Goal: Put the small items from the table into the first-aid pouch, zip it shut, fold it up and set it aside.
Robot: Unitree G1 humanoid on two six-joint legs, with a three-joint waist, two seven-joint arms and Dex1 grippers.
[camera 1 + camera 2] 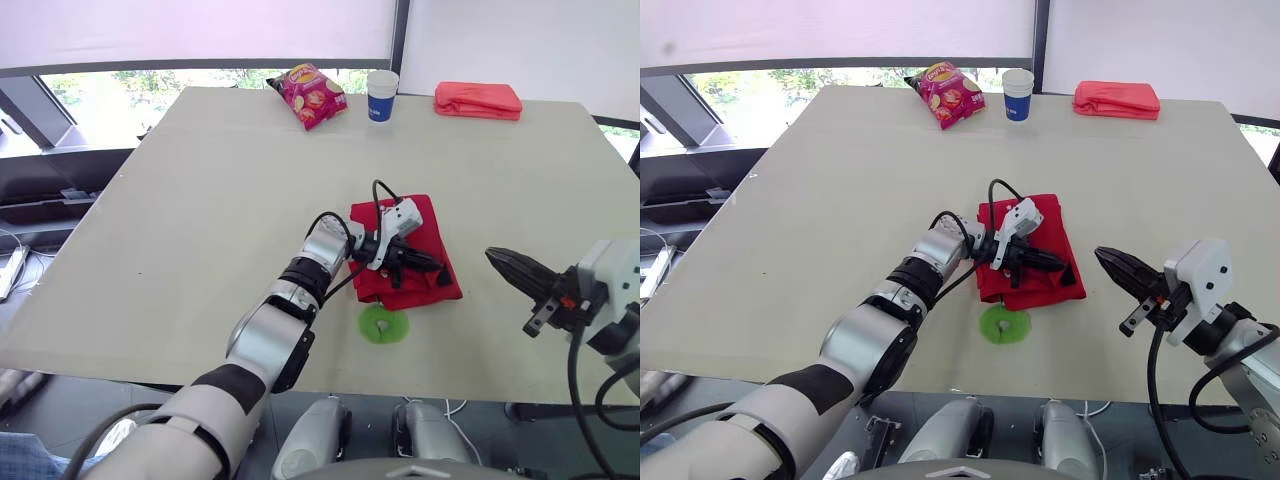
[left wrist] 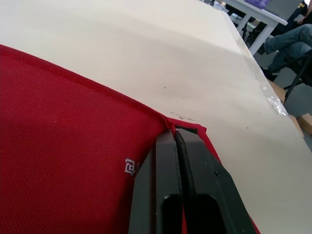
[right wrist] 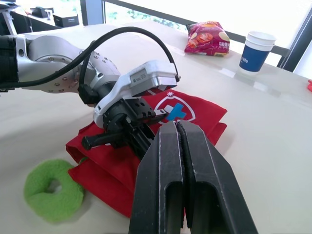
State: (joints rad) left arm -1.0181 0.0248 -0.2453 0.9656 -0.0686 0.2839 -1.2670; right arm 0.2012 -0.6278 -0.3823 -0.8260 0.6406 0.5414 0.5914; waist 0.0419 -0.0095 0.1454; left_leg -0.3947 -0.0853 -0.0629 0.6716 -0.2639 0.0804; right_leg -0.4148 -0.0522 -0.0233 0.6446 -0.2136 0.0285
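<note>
The left hand [image 1: 432, 266], fingers pinched shut on an edge of the red first-aid pouch [image 1: 425, 225] on the table [image 1: 200, 200], seems to be folding it, the right hand [image 1: 497, 258] waits closed and empty beside the pouch, and the green ring [image 1: 384, 324] just beside it is likely its zip pull.

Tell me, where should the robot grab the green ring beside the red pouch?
I would pinch the green ring by its band from above, one finger through the hole, one outside, on the side away from the red pouch. It lies flat on the table, leaving little edge to take sideways. The right hand is free.
</note>
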